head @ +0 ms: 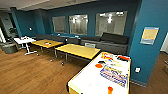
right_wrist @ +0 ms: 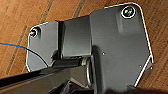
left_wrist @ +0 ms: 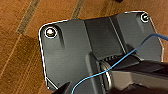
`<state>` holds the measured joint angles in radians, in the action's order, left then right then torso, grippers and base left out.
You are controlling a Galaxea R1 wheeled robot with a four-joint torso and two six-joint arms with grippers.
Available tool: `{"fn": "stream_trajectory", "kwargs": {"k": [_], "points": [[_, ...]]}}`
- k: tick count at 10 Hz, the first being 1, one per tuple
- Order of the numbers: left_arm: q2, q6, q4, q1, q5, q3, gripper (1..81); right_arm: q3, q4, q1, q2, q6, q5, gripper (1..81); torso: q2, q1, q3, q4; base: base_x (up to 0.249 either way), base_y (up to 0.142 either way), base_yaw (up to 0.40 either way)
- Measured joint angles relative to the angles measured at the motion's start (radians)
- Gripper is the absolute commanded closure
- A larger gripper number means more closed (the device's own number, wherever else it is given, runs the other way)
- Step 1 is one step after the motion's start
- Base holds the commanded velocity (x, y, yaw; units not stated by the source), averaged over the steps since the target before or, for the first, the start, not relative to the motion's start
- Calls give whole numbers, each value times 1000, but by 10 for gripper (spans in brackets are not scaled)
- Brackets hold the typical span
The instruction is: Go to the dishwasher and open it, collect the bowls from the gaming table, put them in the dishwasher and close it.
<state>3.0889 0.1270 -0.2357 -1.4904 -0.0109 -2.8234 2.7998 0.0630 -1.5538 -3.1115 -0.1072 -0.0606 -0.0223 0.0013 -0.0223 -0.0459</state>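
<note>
Across a lounge with teal walls (head: 155, 15) and a wooden floor (head: 27, 75) we are looking down from the head camera. Dark sofas (head: 110, 41) are running along the far wall beneath three windows (head: 78, 24). Two yellow tables (head: 77, 50) are standing in the middle of the room, with a small white table (head: 24, 40) further off on the left.

Nearest to us, at the lower right, a long white-topped table (head: 86, 86) is carrying colourful flat sheets (head: 114, 74), a round orange object (head: 99, 65) and a small orange cup (head: 110, 89). We cannot tell whether this is the gaming table, or whether the round object is a bowl. We are not making out the dishwasher among these furnishings.

We are judging that a bowl would be light, rigid and smooth, best pinched at its rim.

Both wrist cameras are looking at floorboards past the robot's own dark plates, and we cannot tell whether either gripper's fingers are spread or pressed together.
</note>
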Motion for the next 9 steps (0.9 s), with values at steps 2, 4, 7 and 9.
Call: {"fn": "stream_trajectory", "kwargs": {"k": [2,4,7,9], "points": [[1,0,0,1,0,1,10,0,0,2,0,0,0,10,0,0,0,0,118,119,0],[0,0,0,1,0,1,10,0,0,2,0,0,0,10,0,0,0,0,117,119,0],[0,0,0,2,0,1,10,0,0,2,-2,0,0,10,0,0,0,0,117,117,0],[0,0,0,0,0,1,10,0,0,2,-2,0,1,10,0,0,0,0,118,112,0]]}}
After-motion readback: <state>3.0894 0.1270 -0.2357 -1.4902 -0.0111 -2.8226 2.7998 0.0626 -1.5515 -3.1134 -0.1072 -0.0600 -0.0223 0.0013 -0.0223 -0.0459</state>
